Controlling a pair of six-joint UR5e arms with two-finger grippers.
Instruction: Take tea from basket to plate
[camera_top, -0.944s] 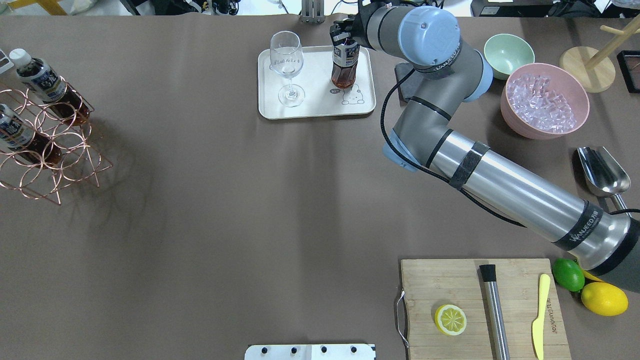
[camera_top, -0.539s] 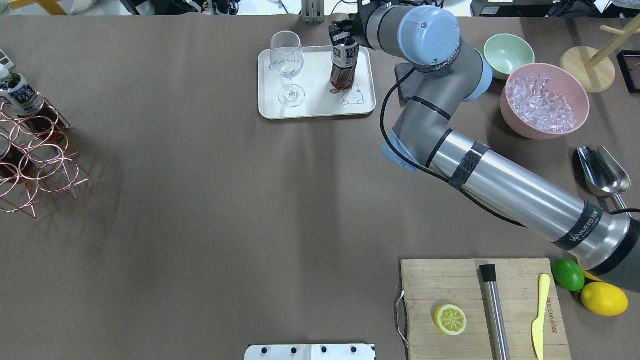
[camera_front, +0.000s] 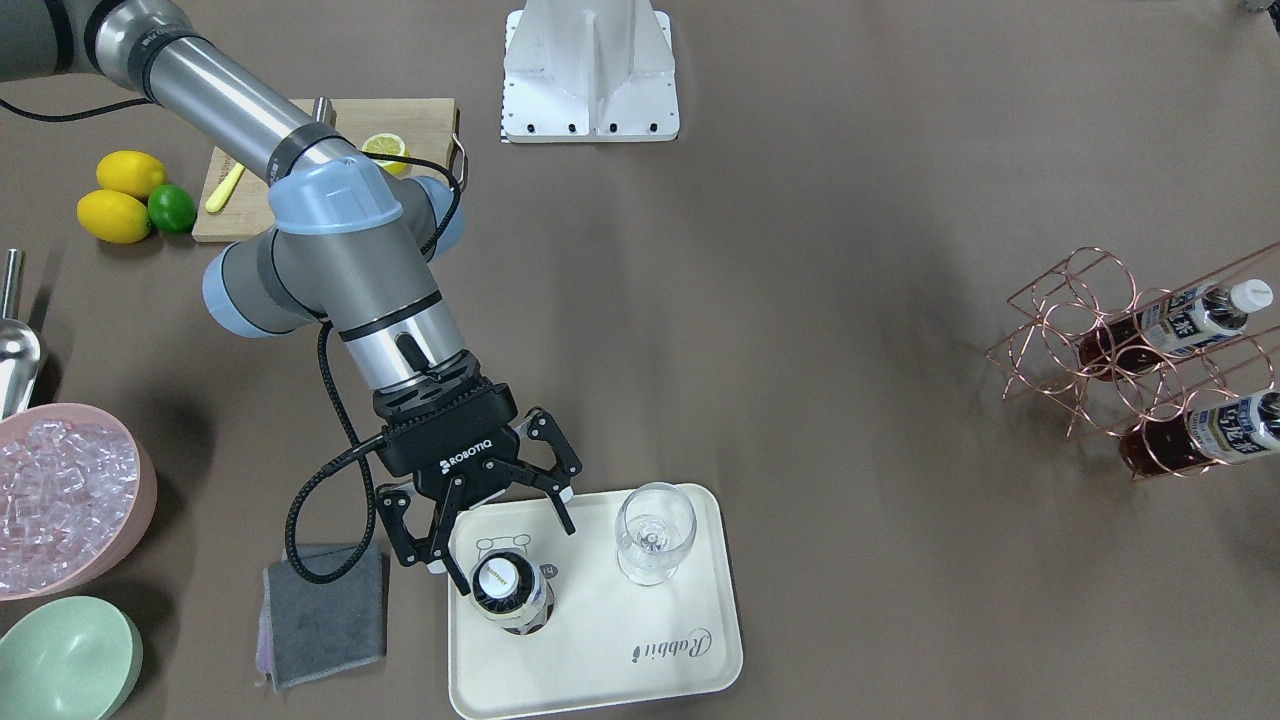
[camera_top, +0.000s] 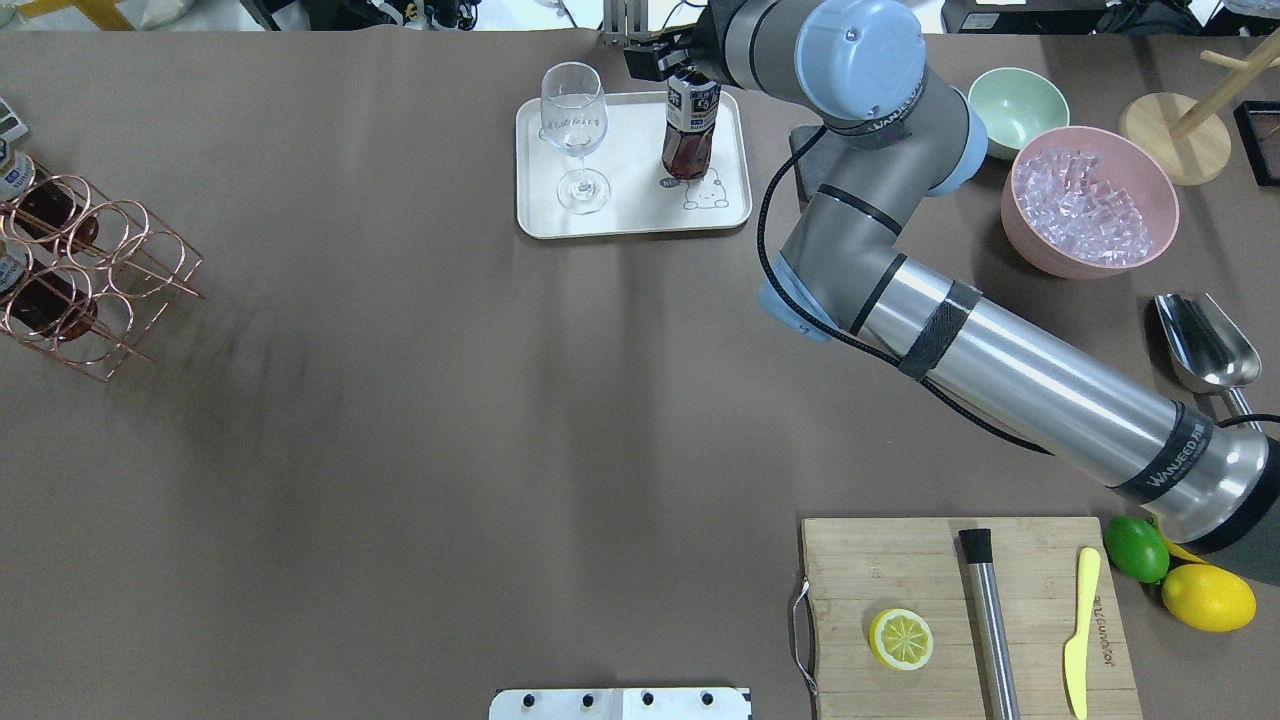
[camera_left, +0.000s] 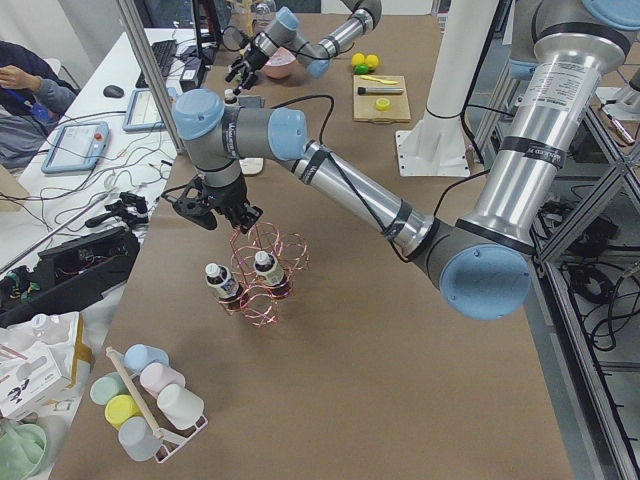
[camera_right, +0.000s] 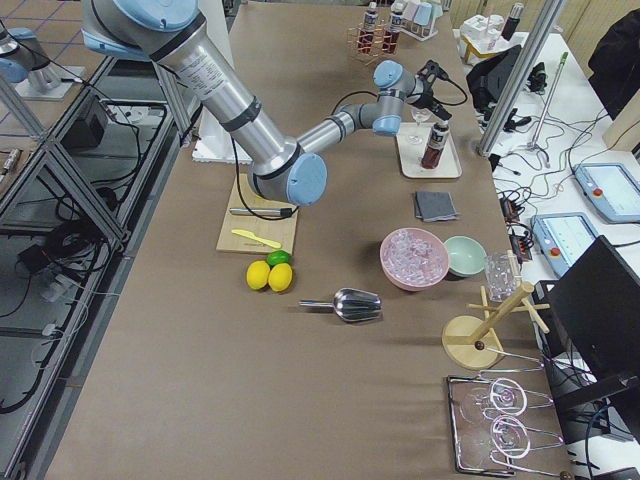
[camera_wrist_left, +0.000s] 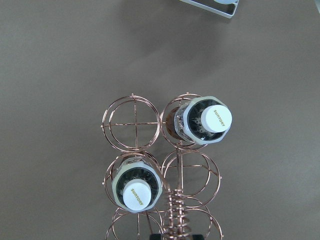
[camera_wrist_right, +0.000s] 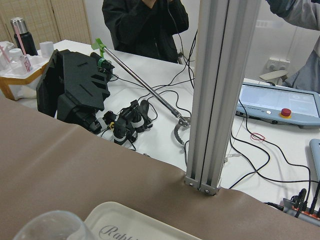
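Observation:
One tea bottle (camera_front: 508, 590) stands upright on the cream plate (camera_front: 620, 640), next to the bear drawing; it also shows in the overhead view (camera_top: 690, 130). My right gripper (camera_front: 490, 530) is open just above its white cap, fingers spread on both sides and not touching. Two more tea bottles (camera_wrist_left: 210, 120) (camera_wrist_left: 135, 187) lie in the copper wire basket (camera_top: 90, 270) at the table's left edge. My left gripper (camera_left: 218, 215) hovers by the basket (camera_left: 265, 275); I cannot tell whether it is open or shut.
A wine glass (camera_top: 574, 130) stands on the plate left of the bottle. A grey cloth (camera_front: 325, 620), a green bowl (camera_top: 1018, 105), a pink bowl of ice (camera_top: 1090, 200), a metal scoop (camera_top: 1205, 345) and a cutting board (camera_top: 960, 610) lie on the right.
My right gripper has opened and let go of the tea bottle, which now stands alone on the plate. The basket has shifted left and turned.

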